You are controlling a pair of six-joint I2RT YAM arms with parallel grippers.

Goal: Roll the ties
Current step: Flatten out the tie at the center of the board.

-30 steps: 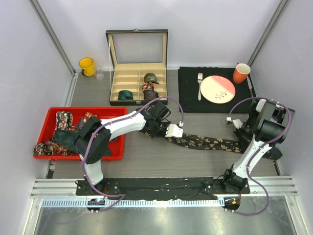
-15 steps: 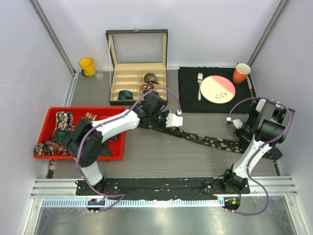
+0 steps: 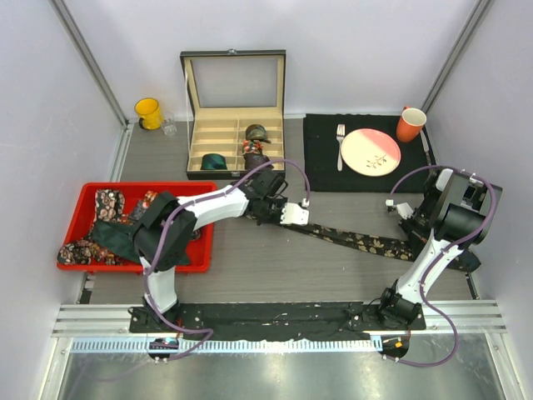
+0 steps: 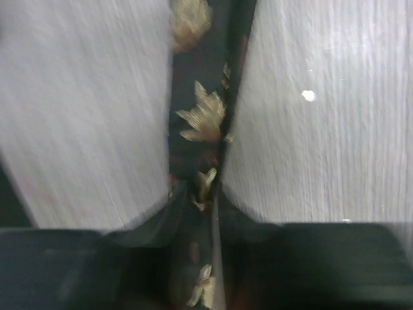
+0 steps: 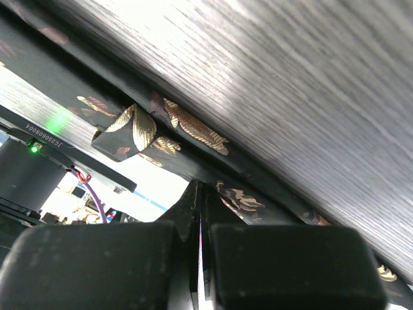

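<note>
Your left fingers [image 3: 292, 215] stand narrow, pinching one end of the floral tie [image 3: 358, 242] just in front of the open box [image 3: 233, 83]. The tie stretches diagonally across the counter [image 3: 266, 271] to your right fingers [image 5: 277, 268], which are pressed together on its other end.

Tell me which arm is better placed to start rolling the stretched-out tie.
Left, probably. The left gripper holds the tie at its narrow end, near the middle of the table with bare surface around it. The right gripper is clamped on the wide end at the right side, so it suits anchoring.
</note>
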